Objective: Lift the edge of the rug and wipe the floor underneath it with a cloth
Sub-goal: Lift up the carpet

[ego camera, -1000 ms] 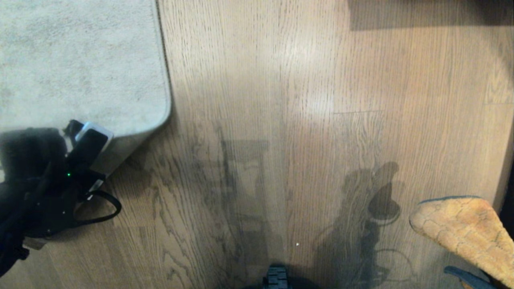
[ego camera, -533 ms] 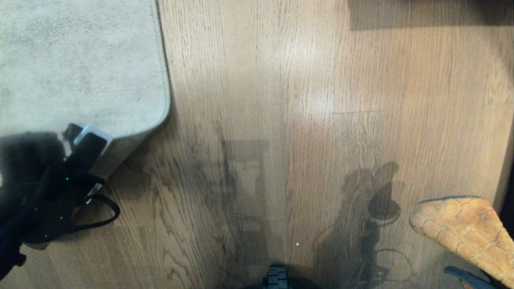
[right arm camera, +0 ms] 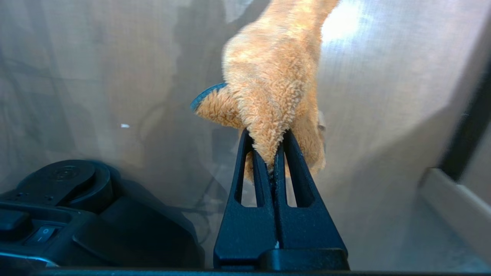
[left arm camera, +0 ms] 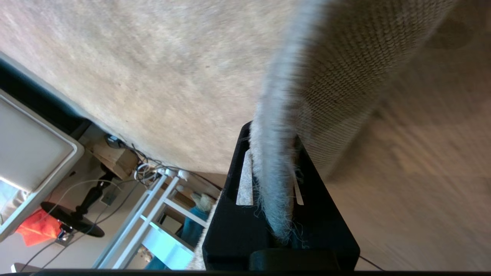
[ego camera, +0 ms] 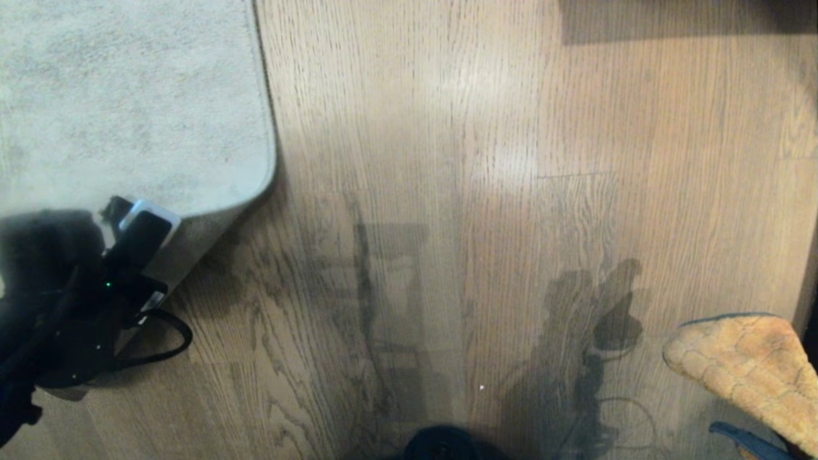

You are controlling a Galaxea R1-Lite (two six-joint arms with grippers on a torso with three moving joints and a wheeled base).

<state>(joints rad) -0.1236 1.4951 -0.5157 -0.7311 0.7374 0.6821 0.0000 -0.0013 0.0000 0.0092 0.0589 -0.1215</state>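
Observation:
The pale grey rug (ego camera: 128, 102) lies at the far left on the brown wood floor (ego camera: 447, 191). My left gripper (ego camera: 137, 223) is shut on the rug edge (left arm camera: 273, 161) near its rounded corner and holds it raised. The tan woven backing (left arm camera: 345, 76) shows beside the fingers (left arm camera: 234, 176), with floor (left arm camera: 422, 184) below it. At the near right the orange fluffy cloth (ego camera: 748, 370) hangs above the floor. My right gripper (right arm camera: 268, 142) is shut on the cloth (right arm camera: 276, 76), whose blue trim (right arm camera: 203, 96) shows at one side.
A dark shadowed band (ego camera: 677, 19) crosses the far right. My black base (ego camera: 441, 447) shows at the near edge and again (right arm camera: 76, 214) beside the right gripper. A pale skirting board (right arm camera: 452, 207) runs close on the right. A white cabinet (left arm camera: 30, 153), cables and a white frame (left arm camera: 153, 214) stand beyond the rug.
The whole head picture has shifted slightly, so the camera moved. Both grippers keep their holds and places; the rug edge stays raised.

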